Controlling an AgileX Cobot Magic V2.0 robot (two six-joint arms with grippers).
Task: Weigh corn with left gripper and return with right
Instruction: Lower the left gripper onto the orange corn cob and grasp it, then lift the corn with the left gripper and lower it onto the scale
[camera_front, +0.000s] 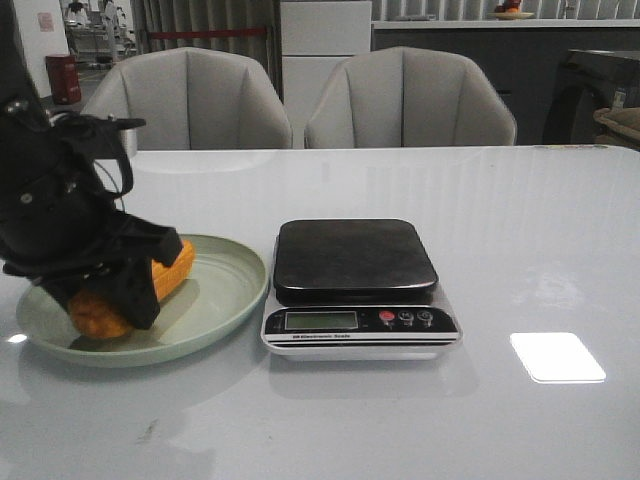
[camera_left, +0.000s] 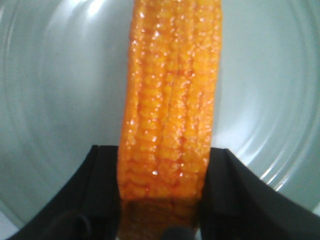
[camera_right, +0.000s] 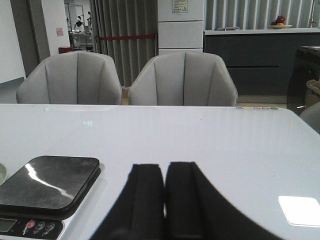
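Note:
The orange-yellow corn (camera_front: 176, 267) lies in the pale green plate (camera_front: 232, 298) at the table's left. My left gripper (camera_front: 128, 287) reaches down over it, a black finger on each side of the cob's middle. In the left wrist view the corn (camera_left: 170, 100) fills the gap between the fingers (camera_left: 102, 180), which press against both its sides; the gripper (camera_left: 165, 151) is still closing on it. The plate (camera_left: 55, 100) lies beneath. My right gripper (camera_right: 164, 167) is shut and empty, above the table to the right of the scale (camera_right: 50, 182); it is out of the front view.
The kitchen scale (camera_front: 355, 260), with a dark platform and a display at its front, stands right of the plate. Two grey chairs (camera_front: 410, 100) stand behind the table's far edge. A bright light patch (camera_front: 556, 357) lies on the table at the right.

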